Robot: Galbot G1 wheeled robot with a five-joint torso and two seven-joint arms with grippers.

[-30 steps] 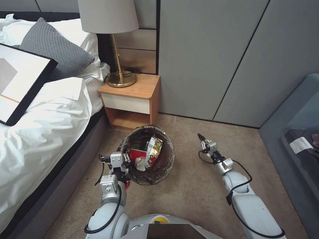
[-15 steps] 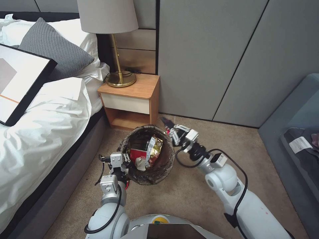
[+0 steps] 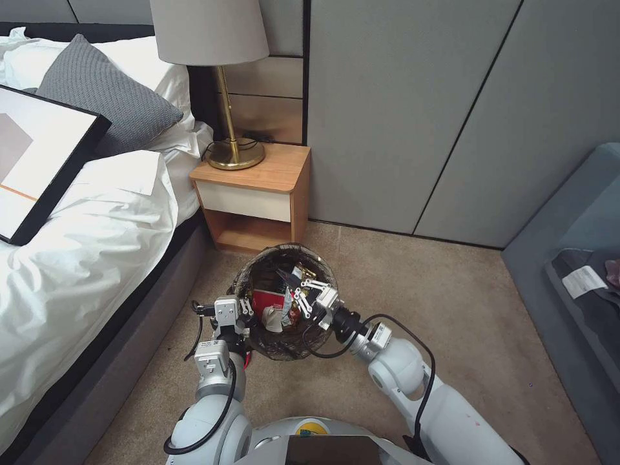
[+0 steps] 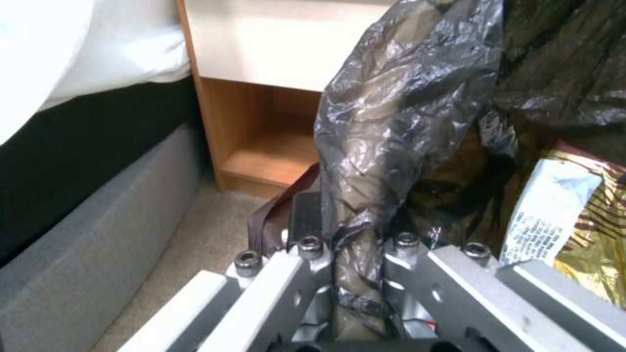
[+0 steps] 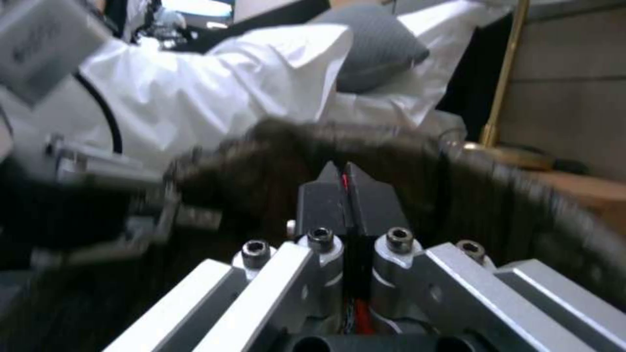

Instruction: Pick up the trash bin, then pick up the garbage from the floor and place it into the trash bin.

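Two glossy white-shelled robot arms are seen, each looped by a thin black cable along its joints. The left gripper [image 3: 244,309] and right gripper [image 3: 292,283] are built of silver metal linkage bars fastened with dark hex-socket screws and tipped by black pads. Below the grippers, a white torso bears a small yellow-green round marking.

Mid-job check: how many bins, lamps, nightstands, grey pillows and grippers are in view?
Trash bin: 1
Lamp: 1
Nightstand: 1
Grey pillow: 1
Grippers: 2, left gripper on bin rim, right gripper over its mouth
Total: 6
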